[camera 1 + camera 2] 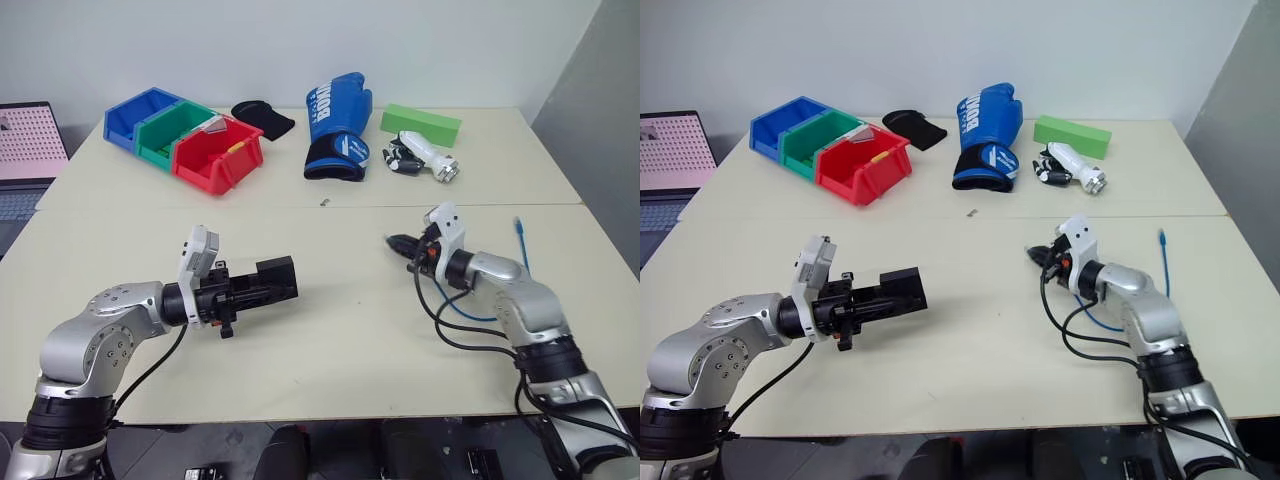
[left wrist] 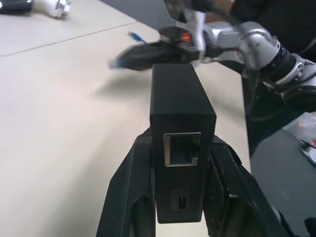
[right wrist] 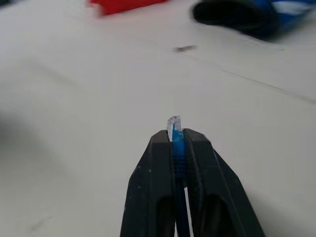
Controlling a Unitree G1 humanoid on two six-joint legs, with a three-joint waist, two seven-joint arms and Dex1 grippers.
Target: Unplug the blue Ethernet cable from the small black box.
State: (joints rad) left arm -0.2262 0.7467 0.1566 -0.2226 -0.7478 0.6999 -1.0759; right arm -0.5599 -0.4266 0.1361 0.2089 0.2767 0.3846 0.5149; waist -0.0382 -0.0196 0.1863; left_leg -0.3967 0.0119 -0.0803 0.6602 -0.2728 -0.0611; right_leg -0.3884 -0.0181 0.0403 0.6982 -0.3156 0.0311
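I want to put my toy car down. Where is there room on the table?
Bare table lies between the black box and the right tool, and along the near edge. The far side is crowded: bins, boxing glove, green block.

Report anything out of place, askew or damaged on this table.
Nothing looks damaged or spilled. The thin bright-blue Ethernet cable is out of the small matte-black box: its port gapes empty. The right gripper pinches the plug; the left gripper clamps the box above the table.

Twin head views down over one table (image 1: 330,330); wrist views close along each hand's fingers
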